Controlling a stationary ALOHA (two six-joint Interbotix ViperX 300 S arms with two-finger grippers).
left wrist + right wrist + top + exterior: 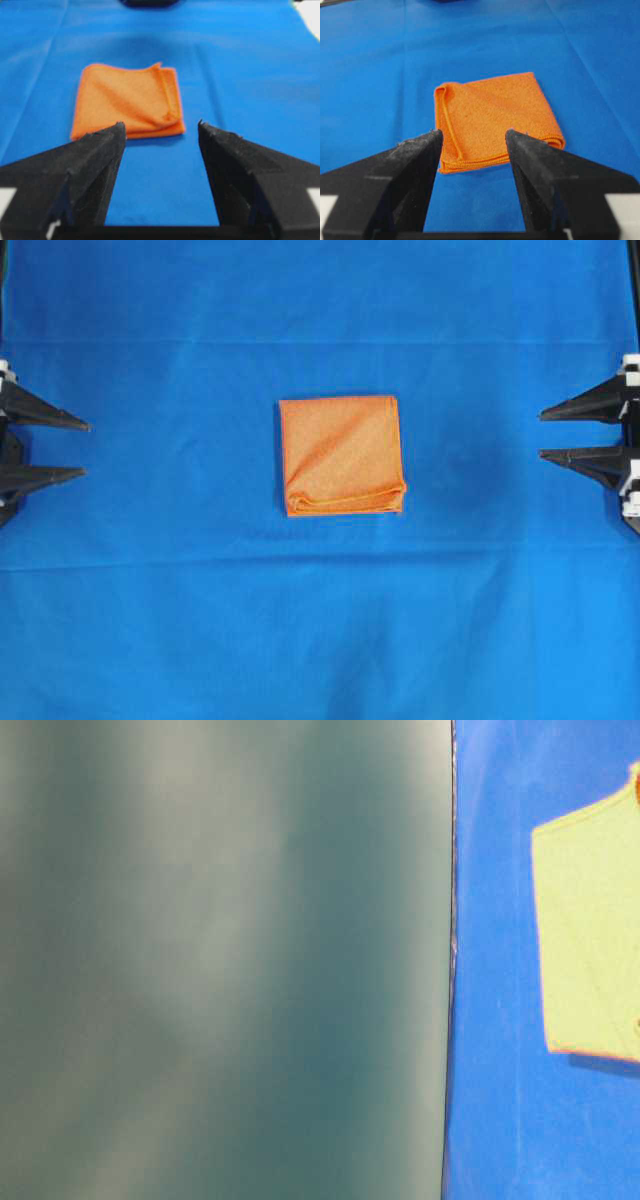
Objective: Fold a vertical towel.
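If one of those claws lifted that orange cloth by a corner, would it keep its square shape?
Probably not. The towel lies in soft stacked layers with rumpled edges, so it would likely droop and unfold. It looks thin and light. Its nubbly weave probably grips the blue cloth rather than sliding.

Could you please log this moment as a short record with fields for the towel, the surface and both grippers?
towel: orange towel, folded into a near-square stack, layered edges along its lower side in the overhead view
surface: blue cloth, a few creases
towel position: centre of the cloth, between the arms
left gripper: open, at the left edge, apart from the towel
right gripper: open, at the right edge, apart from the towel
held: nothing
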